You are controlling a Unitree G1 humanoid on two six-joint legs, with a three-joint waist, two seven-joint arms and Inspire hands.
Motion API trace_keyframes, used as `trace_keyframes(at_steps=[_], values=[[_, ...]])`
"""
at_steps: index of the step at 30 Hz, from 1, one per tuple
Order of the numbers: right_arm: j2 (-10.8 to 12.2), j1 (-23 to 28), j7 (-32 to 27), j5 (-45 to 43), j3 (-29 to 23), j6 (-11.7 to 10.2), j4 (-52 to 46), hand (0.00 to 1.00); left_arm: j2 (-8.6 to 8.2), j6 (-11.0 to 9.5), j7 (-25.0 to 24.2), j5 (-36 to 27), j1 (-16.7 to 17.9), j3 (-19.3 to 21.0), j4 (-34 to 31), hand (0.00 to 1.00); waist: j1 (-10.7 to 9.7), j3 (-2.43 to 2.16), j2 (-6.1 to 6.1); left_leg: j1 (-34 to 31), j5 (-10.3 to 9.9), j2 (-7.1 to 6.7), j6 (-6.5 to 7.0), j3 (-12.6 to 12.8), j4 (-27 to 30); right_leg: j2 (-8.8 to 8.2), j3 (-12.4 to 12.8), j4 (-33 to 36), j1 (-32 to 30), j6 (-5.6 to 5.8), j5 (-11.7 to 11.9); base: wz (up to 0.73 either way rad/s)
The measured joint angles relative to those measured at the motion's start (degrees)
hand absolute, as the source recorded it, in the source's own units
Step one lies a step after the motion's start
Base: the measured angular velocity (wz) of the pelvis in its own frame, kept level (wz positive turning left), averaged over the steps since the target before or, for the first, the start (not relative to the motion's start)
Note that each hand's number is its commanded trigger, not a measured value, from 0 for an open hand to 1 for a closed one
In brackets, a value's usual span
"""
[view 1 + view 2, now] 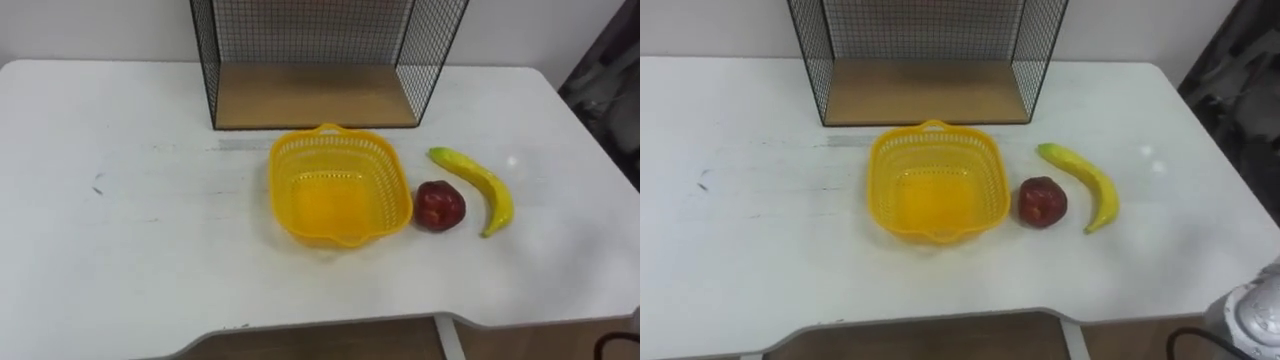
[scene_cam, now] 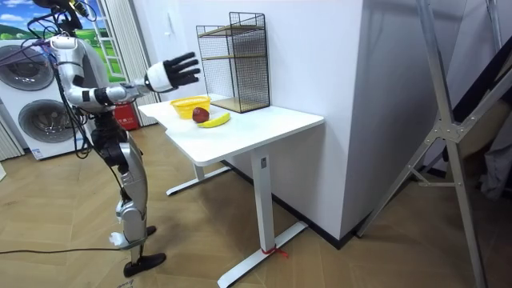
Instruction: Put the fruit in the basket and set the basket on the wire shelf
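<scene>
An empty yellow plastic basket [image 1: 392, 190] stands in the middle of the white table [image 1: 120, 230]. Just right of it lies a dark red apple [image 1: 439, 205], close to the basket's wall. A yellow banana [image 1: 485, 185] lies right of the apple, curving from back left to front right. The black wire shelf [image 1: 315, 95] with a wooden bottom board stands at the table's back edge, right behind the basket. In the room view I stand at the table's near end with my right hand [image 2: 172, 74] raised above the table edge, open, fingers spread, holding nothing.
The table's left half [image 1: 100, 150] is bare white surface. Its front edge runs along the bottom of the eye views. In the room view washing machines [image 2: 32, 104] stand behind me, and a metal frame [image 2: 448, 120] leans at the right.
</scene>
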Motion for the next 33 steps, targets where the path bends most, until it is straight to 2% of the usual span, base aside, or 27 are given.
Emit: trace_keyframes(at_steps=[5,10,15,22,33], values=[[-1.1,-1.6,7.7,-0.3,3.6,0.8,3.3,0.0,0.07,0.0,-0.1,0.0,0.0,-0.1,-0.7,0.0,0.1,-0.01,-0.05,-0.3,0.1,0.01,-0.05,-0.2,0.0,0.01,-0.1,-0.1,-0.2,-0.02,0.0,0.01],[-2.1,-1.8,15.0,-3.4,5.9,1.2,4.7,0.0,0.18,-0.1,-1.5,0.0,-0.5,-0.1,-0.7,0.0,1.3,-0.02,-0.18,-0.3,0.1,0.0,-0.05,-0.3,-0.1,0.01,-0.1,-0.1,-0.1,-0.03,0.0,0.0],[-2.1,-3.7,19.3,-7.5,6.7,1.2,7.8,0.0,0.23,-0.2,-2.0,0.0,-0.4,-0.2,-0.7,0.0,2.0,0.01,-0.19,-0.2,0.1,0.02,-0.05,-0.3,0.0,-0.01,-0.3,-0.3,-0.1,-0.04,0.0,0.0],[-2.3,-7.3,24.9,-7.9,10.0,1.2,11.2,0.0,0.54,-0.2,-2.5,0.0,-0.3,-0.8,-0.6,0.0,2.5,0.1,-0.35,-0.3,0.2,0.03,-0.12,-0.9,0.0,-0.01,-1.1,-1.0,0.5,-0.17,0.2,0.05],[-2.3,-8.2,31.5,-10.4,10.4,1.2,12.8,0.0,0.72,-0.2,-3.0,0.0,-0.2,-1.7,-0.6,0.0,3.0,-0.05,-1.31,-0.2,0.2,0.01,-0.16,-2.4,0.0,-0.04,-2.7,-1.1,1.4,-0.17,0.2,0.07]])
